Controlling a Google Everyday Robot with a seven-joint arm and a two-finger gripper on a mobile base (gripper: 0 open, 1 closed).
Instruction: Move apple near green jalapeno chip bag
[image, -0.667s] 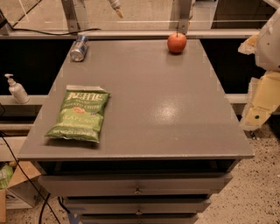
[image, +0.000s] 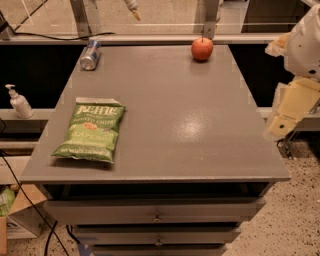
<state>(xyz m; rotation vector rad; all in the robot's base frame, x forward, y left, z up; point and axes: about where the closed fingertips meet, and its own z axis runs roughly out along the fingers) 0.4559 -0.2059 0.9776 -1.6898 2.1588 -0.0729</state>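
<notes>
- One gripper (image: 290, 107) is all you have: pale cream, off the right edge of the surface (image: 175, 125) about halfway along, touching nothing; you cannot tell whether it is spread or pressed together
- From there the apple (image: 202, 49) lies to the left and toward the far edge, upright, stem up, with open room around it
- The green jalapeno chip bag (image: 91, 131) lies flat at the near left, well apart from the apple, its long axis running roughly far to near, so your carry is probably a diagonal across the surface
- A silver-blue can (image: 90, 55) lies on its side at the far left corner; steer wide of it
- The arm's upper parts are cut off at the right border, and the bag's small print is unreadable
</notes>
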